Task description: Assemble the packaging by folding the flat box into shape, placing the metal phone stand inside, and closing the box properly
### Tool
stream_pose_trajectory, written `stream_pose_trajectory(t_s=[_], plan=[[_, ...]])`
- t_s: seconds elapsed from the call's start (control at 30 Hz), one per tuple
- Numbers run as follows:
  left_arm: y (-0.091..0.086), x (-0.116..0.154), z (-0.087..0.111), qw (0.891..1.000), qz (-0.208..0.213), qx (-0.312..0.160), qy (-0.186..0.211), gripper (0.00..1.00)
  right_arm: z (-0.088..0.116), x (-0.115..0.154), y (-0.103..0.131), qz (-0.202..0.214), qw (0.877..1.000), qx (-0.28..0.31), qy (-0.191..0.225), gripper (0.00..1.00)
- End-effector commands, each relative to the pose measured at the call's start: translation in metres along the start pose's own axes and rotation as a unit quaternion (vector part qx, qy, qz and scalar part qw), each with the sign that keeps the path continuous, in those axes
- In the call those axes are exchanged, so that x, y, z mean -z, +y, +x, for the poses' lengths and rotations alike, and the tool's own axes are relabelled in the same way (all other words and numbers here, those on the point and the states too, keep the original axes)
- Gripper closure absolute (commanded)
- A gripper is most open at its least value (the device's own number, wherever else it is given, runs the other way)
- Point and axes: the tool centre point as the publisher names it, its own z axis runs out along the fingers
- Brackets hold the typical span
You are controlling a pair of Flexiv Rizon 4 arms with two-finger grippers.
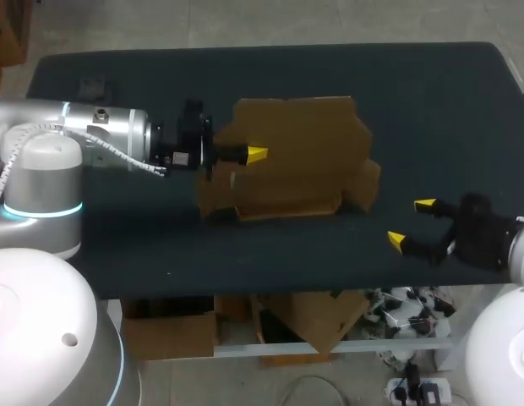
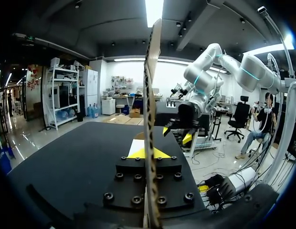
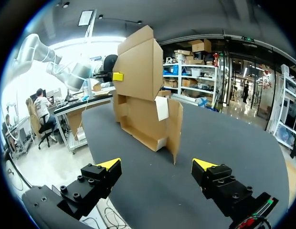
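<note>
On the dark matte worktop, the brown cardboard box sits near the middle, partly formed. The right wrist view shows a shallow tray with upright walls on the surface and a large panel rising above it. Your left end effector is clenched on that raised panel, and its wrist view shows the sheet edge-on between both yellow tips. Your right end effector is released, fingers spread, near the box's right-hand corner flap but apart from it.

The step in hand looks like shaping the box. Keep the left grip firm, but don't pull the panel so far that the tray drags or lifts. Bring the right in low toward the nearest standing wall and press along a crease. Avoid pressing mid-panel, where thin card would likely buckle.

Dark surface shows on every side of the box, so you likely have room to work around it. A small dark object lies near the far left corner. You cannot tell from here whether it is the metal phone stand, which shows plainly nowhere else.
</note>
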Motion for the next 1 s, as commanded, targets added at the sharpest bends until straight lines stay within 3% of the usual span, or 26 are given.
stream_pose_trajectory(t_s=[0.03, 0.53, 0.63, 0.77, 1.0], plan=[[0.006, -0.001, -0.001, 1.0, -0.001, 0.0, 0.001, 1.0, -0.004, -0.017, 0.0, 0.003, 1.0, 0.002, -0.006, 0.0], [0.006, -0.001, -0.001, 1.0, -0.001, 0.0, 0.001, 1.0, -0.025, -0.049, 0.001, 0.0, 1.0, 0.0, -0.01, 0.0], [0.006, -0.001, -0.001, 1.0, -0.001, 0.0, 0.001, 1.0, -0.028, -0.054, 0.004, -0.002, 1.0, 0.001, -0.012, 0.05], [0.006, -0.001, -0.001, 1.0, -0.001, 0.0, 0.001, 1.0, -0.032, -0.062, 0.006, -0.001, 1.0, 0.002, -0.018, 0.23], [0.006, -0.001, -0.001, 1.0, -0.001, 0.0, 0.001, 1.0, -0.039, -0.078, 0.006, -0.002, 1.0, -0.003, -0.019, 0.31]])
